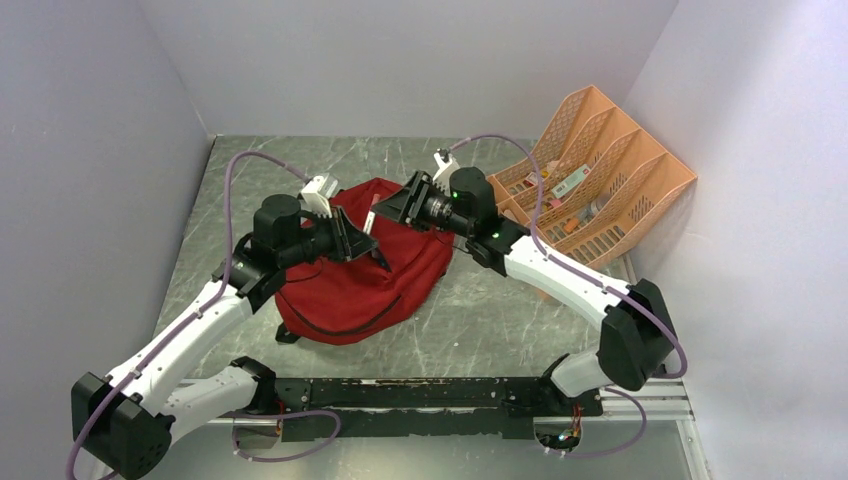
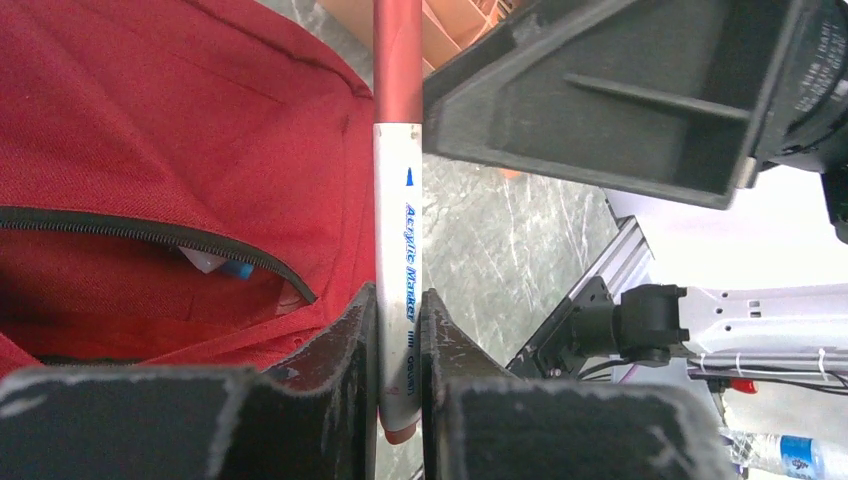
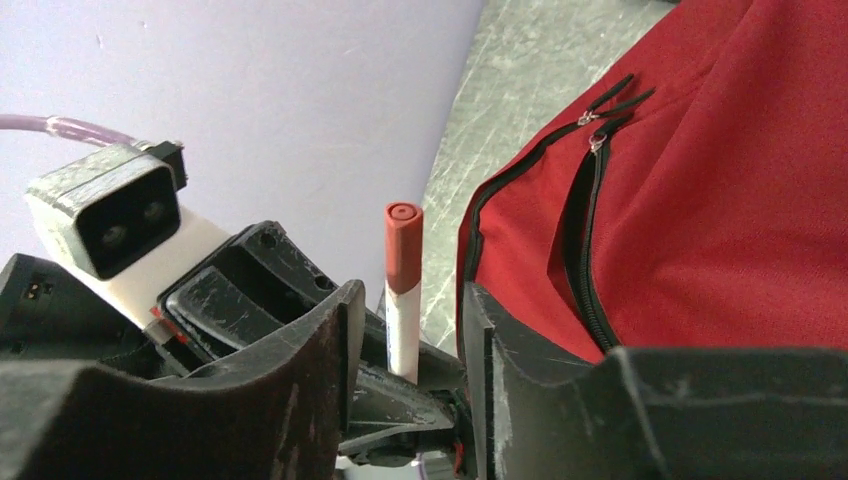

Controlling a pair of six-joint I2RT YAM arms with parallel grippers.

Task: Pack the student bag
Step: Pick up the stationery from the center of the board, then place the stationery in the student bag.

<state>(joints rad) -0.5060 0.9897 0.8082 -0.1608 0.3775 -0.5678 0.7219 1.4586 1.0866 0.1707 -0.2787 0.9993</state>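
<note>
On marbled table (lilac walls) lies student bag.

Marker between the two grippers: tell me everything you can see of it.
The marker is a slim pen, plastic by the look of it. It has a white barrel printed "Acrylic Marker" in blue, a long dull-red cap, which is on, and a red end plug. The left gripper is shut on the barrel near the plug end, both pads touching it. The capped end stands between the open fingers of the right gripper, with a gap on each side. The marker is held in the air next to the backpack.
</note>
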